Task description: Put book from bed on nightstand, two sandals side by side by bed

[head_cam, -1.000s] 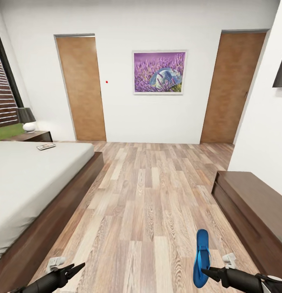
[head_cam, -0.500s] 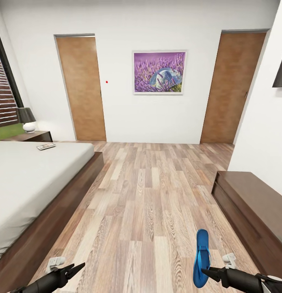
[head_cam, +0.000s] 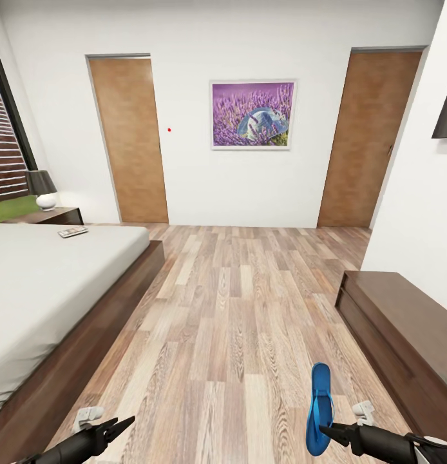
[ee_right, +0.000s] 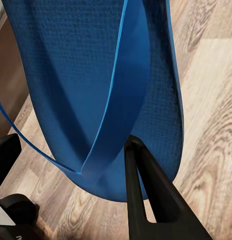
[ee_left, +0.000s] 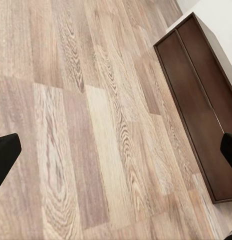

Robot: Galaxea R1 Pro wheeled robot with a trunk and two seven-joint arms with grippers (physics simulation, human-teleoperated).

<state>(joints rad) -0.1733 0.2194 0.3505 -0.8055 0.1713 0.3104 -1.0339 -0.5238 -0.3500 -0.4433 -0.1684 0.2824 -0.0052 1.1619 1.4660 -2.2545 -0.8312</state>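
A: What are you carrying?

B: Your right gripper (head_cam: 326, 430) is clamped on one bright blue flat flip-flop (head_cam: 319, 407), a finger (ee_right: 146, 200) pressed against its sole. Your left gripper (head_cam: 117, 426) hangs spread wide, holding nothing.

A: How far along are you?

B: Early, I'd judge. Well ahead of the left gripper, the small thin book (head_cam: 73, 232) lies on the light-grey mattress of the dark-framed bed (head_cam: 49, 283); just beyond it stands the dark-brown wooden nightstand (head_cam: 53, 215).

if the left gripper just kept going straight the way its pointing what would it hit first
Most likely the bare wood-plank floor. The left wrist view looks along the open left gripper at planks, with nothing lying between. The dark brown low cabinet sits off to one side of that line, though depth is hard to judge.
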